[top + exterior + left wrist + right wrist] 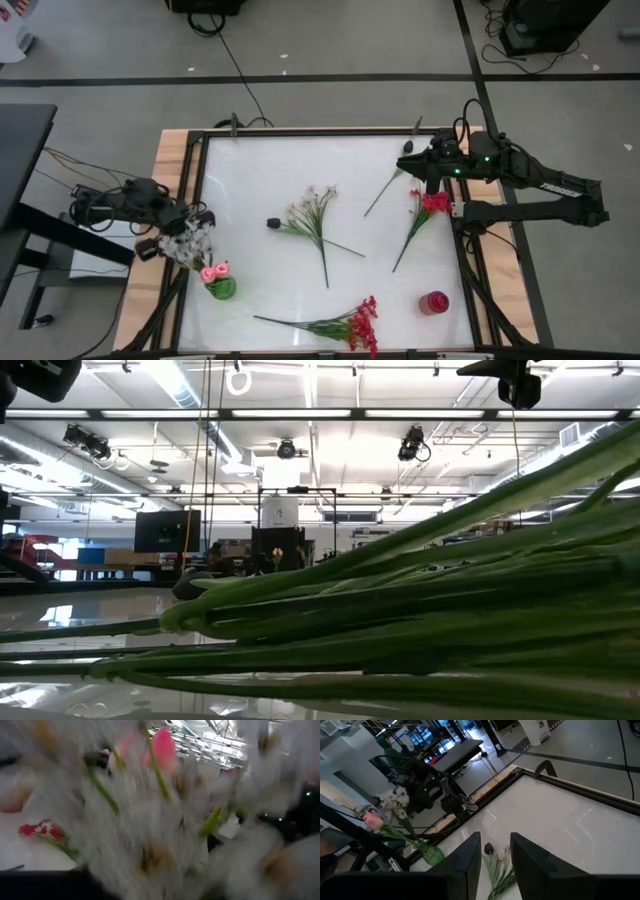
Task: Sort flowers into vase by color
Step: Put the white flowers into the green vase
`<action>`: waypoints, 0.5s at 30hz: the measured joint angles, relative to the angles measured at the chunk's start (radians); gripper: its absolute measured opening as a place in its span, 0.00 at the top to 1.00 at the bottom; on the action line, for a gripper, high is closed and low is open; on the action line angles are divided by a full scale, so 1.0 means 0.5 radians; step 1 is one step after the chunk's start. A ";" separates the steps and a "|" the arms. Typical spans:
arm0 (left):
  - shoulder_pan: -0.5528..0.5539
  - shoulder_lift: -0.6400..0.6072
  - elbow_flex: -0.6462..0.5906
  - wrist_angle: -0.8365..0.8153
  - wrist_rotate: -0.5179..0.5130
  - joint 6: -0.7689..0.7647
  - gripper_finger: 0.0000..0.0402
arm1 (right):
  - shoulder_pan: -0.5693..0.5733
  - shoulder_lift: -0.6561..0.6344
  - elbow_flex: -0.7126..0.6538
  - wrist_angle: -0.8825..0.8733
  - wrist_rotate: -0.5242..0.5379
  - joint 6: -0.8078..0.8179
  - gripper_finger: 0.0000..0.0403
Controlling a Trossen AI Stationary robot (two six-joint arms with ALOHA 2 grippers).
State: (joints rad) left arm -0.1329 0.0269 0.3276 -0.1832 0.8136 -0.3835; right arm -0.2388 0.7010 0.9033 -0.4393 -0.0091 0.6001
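Note:
A green vase (221,289) stands near the table's left edge with pink rosebuds (213,270) and a white sprig (185,245) in it; the sprig's stem (412,832) runs down into the vase (432,854). My left gripper (200,220) is level beside the sprig's blossoms, which fill its wrist view as a white blur (165,835). My right gripper (492,862) hangs open over the far right of the table, nothing between its fingers. Another white sprig (315,215), a red spray (430,205), a black tulip (383,192) and a second red spray (355,325) lie flat on the table.
A red vase (433,302) stands near the right front corner. A small dark object (273,223) lies mid-table. Green stems (400,620) of the near red spray fill the low view. A black frame (200,170) borders the white table.

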 joint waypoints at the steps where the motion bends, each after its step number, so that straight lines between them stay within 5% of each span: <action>1: 0.000 0.001 0.021 -0.015 0.015 -0.041 0.39 | 0.000 0.001 0.000 0.000 0.000 0.000 0.72; 15: -0.001 0.381 0.537 -0.573 0.143 -0.103 0.28 | 0.000 0.001 0.000 -0.001 0.000 0.000 0.72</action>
State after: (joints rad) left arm -0.1333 0.2175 0.5963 -0.4696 0.8851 -0.4352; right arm -0.2386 0.7013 0.9035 -0.4397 -0.0093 0.6000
